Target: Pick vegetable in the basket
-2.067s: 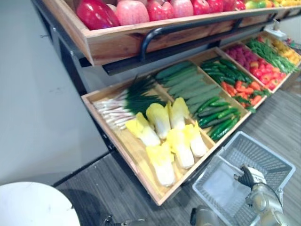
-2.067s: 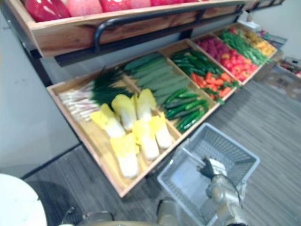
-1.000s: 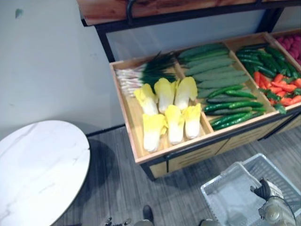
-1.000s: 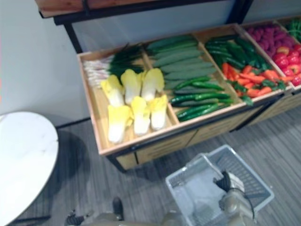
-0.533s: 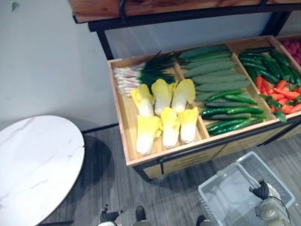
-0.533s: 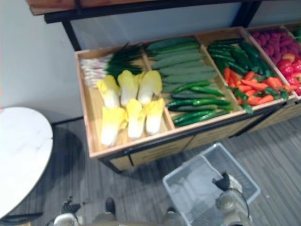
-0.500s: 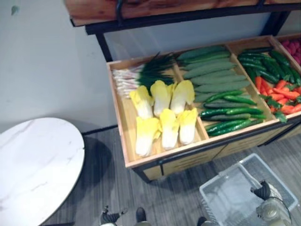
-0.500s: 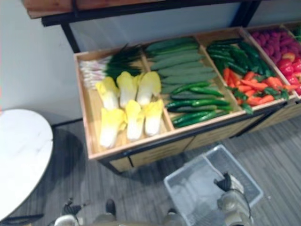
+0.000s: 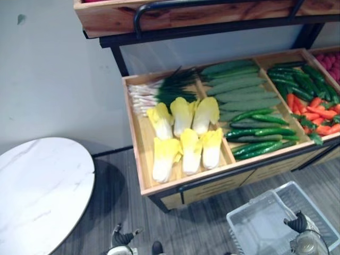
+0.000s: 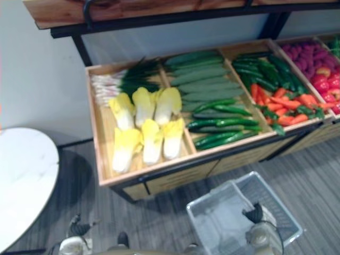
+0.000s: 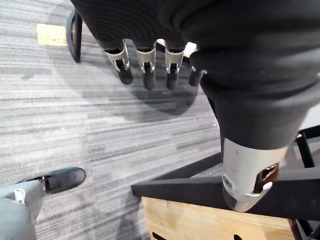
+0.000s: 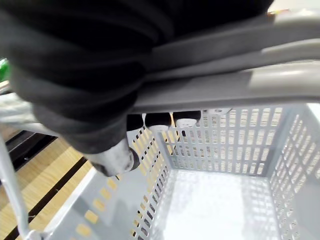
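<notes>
- A round white surface (image 9: 42, 186) sits at the lower left.
- The left hand (image 11: 146, 62) hangs over the floor (image 11: 60, 120) at the bottom, left of centre, with its fingers loosely straight and holding nothing.
- The crate (image 9: 133, 143) across the middle holds the vegetables: scallions (image 9: 159, 93) and cabbages (image 9: 183, 133) on the left, then cucumbers (image 9: 239, 87), with carrots (image 9: 319, 111) at the right edge.
- The basket (image 9: 255, 228) is at the lower right, below the crate, and the right hand (image 12: 159, 120) is curled round its handle (image 12: 225, 85).

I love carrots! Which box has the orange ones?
The third wooden box from the left: orange carrots lie at its front, dark green vegetables behind them.
</notes>
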You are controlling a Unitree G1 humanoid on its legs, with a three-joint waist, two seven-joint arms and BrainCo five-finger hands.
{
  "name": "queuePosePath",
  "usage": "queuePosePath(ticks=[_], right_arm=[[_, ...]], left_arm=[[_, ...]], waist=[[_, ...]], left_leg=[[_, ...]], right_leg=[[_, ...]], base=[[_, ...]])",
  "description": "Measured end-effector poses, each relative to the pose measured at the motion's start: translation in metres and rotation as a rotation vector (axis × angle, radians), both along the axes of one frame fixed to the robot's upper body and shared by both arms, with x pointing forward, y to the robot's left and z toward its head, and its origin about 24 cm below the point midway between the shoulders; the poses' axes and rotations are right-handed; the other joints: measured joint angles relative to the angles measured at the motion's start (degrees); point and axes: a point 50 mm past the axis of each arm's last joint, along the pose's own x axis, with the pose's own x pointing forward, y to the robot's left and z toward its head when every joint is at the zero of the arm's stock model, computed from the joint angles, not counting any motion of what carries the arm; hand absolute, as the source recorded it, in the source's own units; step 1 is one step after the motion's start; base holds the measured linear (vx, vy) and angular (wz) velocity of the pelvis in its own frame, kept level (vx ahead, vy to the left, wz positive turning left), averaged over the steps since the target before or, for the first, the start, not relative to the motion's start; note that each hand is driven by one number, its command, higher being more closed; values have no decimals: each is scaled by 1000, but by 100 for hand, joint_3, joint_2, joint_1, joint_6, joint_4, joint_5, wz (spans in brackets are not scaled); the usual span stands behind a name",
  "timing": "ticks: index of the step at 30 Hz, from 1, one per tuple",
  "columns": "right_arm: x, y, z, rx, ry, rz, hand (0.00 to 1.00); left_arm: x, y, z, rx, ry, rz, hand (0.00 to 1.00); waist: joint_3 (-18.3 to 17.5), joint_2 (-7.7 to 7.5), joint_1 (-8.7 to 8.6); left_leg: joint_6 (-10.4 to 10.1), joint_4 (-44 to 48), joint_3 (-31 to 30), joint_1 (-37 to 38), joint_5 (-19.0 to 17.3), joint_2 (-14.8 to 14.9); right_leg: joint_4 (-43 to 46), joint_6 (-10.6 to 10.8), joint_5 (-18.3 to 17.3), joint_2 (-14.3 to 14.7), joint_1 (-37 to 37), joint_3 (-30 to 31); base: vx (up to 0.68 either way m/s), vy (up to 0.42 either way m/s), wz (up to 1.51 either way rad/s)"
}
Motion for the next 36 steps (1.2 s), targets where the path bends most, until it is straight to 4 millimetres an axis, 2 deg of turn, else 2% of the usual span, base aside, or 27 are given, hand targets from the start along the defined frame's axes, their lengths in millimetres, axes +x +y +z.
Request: queuePosePath(ticks=[10,12,14,15,16,19,27,34,36], right_arm=[[1,-1,-1,0,8,-12,100],[0,-1,-2,0,9,-12,100],[-3,-2,-2,-6,10,-17,100],[-4,-2,-2,-7,11,-19,100],[-5,-3,-2,-9,7,-24,100],[-7,-5,-2,-11,2,-36,100],[-9,-4,-3,-13,6,-32,100],[0,2,-2,-30,0,13,100],[5,5,-1,-31,-5,32,100]], left_arm=[[-1,1,2,6,-10,-4,0],[9,1,13,32,-86,-23,0],[29,4,39,112,-240,-50,0],[31,4,44,126,-271,-55,0],[39,4,58,183,-344,-74,0],[47,1,72,234,-418,-73,0],[75,-25,116,344,-647,-112,0],[96,-37,130,395,-705,-159,0],[100,-39,131,394,-702,-155,0]], waist=[[-18,6,-29],[-21,4,-21],[-78,20,21],[-105,27,23],[-127,54,33],[-155,98,35],[-180,139,12],[-184,143,-25],[-183,142,-97]], left_leg=[[20,-36,72,-2,-27,-62],[22,-36,68,-23,-27,-76],[29,-36,39,-85,-29,-105],[31,-36,28,-102,-28,-114],[34,-34,18,-102,-29,-126],[34,-31,3,-94,-28,-133],[35,-29,-104,-51,-27,-129],[34,-38,14,15,-28,-92],[32,-38,59,22,-31,-88]], right_leg=[[-242,77,195,-4,2,105],[-309,75,246,-5,6,109],[-349,75,272,-23,-6,98],[-367,60,304,-24,1,93],[-382,61,310,-32,6,94],[-383,62,313,-36,33,71],[-483,58,310,-11,200,-42],[-481,57,311,22,188,60],[-499,38,326,27,167,121]], base=[[-64,12,-6],[-14,7,-2],[11,13,6],[56,12,5],[58,7,3],[54,0,4],[25,-8,7],[-26,-4,-6],[-16,-4,-13]])
